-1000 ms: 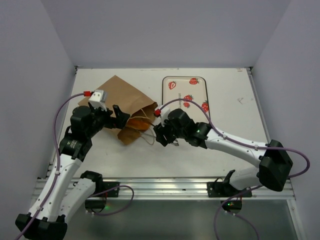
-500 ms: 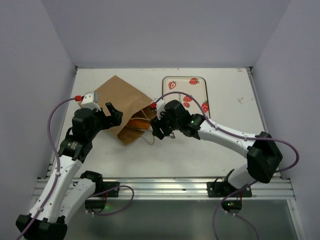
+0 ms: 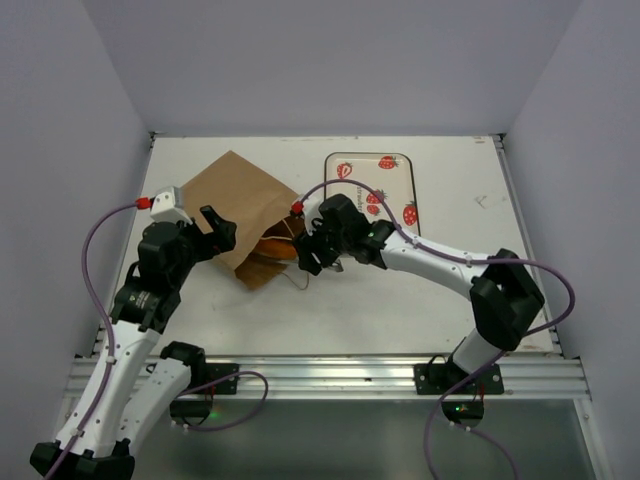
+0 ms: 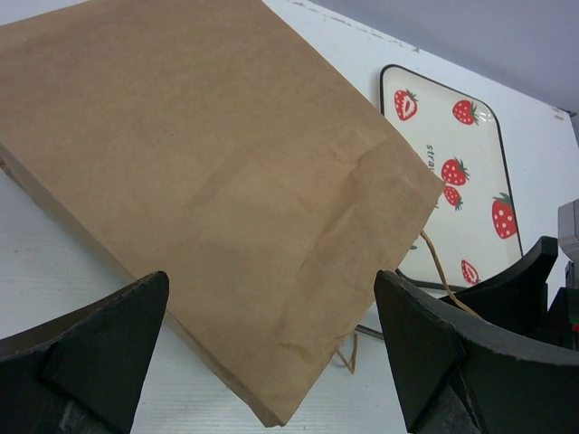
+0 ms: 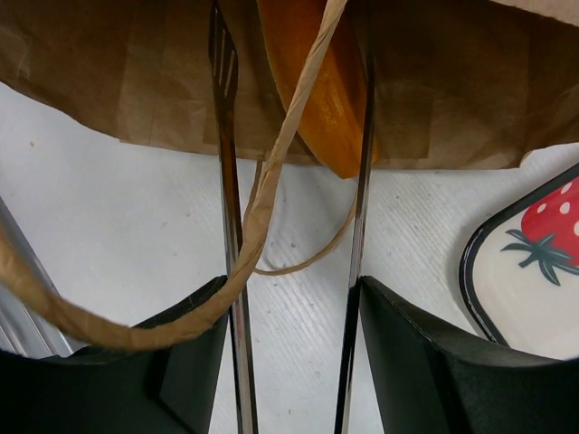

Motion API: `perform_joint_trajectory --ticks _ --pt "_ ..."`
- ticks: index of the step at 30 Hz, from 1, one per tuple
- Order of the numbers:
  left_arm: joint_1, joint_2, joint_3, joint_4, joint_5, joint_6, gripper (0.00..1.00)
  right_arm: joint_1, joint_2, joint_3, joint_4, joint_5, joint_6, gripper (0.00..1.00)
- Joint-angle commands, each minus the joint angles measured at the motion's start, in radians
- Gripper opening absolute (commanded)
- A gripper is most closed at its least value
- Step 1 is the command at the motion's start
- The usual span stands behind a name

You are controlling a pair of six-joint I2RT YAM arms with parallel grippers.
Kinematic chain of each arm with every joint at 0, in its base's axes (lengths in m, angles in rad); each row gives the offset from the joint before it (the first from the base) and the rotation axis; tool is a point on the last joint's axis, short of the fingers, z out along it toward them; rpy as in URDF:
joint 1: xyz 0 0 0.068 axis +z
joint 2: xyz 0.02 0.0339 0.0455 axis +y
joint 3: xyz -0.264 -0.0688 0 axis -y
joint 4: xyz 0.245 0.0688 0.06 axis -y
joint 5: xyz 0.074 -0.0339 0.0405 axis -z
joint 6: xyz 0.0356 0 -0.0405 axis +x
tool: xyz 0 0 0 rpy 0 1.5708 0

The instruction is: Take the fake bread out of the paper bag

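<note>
Bread in the paper bag sits between tongs.

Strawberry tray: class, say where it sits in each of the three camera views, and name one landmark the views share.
Top external: tray at the table's far middle, just right of the paper bag.
Left wrist: upper right, past the paper bag's corner.
Right wrist: only a corner shows, lower right, beside the tongs.
Shared landmark: the paper bag, in all three.
</note>
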Motion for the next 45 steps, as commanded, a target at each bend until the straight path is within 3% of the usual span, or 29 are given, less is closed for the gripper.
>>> perform_joint_trajectory --ticks 1,5,13,20,26,45 --pt "-0.004 -0.003 0.044 -0.019 -0.035 -0.004 1.0 -0.006 0.02 0.054 0.02 -0.025 -0.021 0.63" --pt "-0.002 -0.003 0.038 -0.014 -0.032 -0.002 0.99 -0.006 0.054 0.067 0.017 -0.002 -0.018 0.62" --pt "-0.004 0.005 -0.012 0.007 -0.028 -0.001 1.0 -0.006 0.058 0.062 0.016 -0.008 -0.011 0.44" --pt "-0.004 -0.012 -0.046 0.017 -0.054 -0.018 1.0 -0.006 0.02 0.048 0.022 0.004 0.014 0.39" --pt "-0.002 -0.012 -0.054 -0.026 -0.124 -0.073 1.0 -0.006 -0.031 0.039 0.016 0.007 0.04 0.37" --pt "-0.004 -0.009 -0.095 0.017 -0.097 -0.114 1.0 -0.006 -0.232 -0.041 -0.062 0.036 0.086 0.34"
